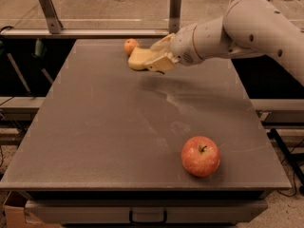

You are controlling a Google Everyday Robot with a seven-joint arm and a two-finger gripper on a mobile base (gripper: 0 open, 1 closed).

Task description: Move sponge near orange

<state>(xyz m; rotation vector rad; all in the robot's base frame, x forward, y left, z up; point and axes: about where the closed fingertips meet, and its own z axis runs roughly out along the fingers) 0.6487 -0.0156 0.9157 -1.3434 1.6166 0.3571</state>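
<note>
At the upper left of the frame a slanted metal bracket [49, 11] stands on a rail behind the grey table [95, 127], whose flat top fills most of the picture. In the lower left corner, below the table edge, the corner of a cardboard box [13, 215] shows.

At the far edge of the table, left of centre, sits the orange [130, 46], small and round. Just beside it on the right, and slightly nearer the camera, is the sponge [137, 59], a pale yellow block. Its left end nearly touches the fruit; whether the 2 actually meet cannot be told. The sponge hangs above the table.

The gripper [153, 57] is in the upper middle of the frame, reaching in from the right. Its 2 cream fingers [164, 42] are clamped on the sponge, 1 above its right end and 1 below. A soft shadow lies on the table below and right of the gripper.

Directly behind the gripper, a 2nd upright metal post [175, 8] rises from the rail. The cream arm [237, 30] runs from the gripper up to the upper right corner.

In the lower right part of the table, well apart from the other items, stands a red-yellow apple [200, 156], stem up. A drawer handle [147, 217] shows at the bottom centre, under the table's front edge.
</note>
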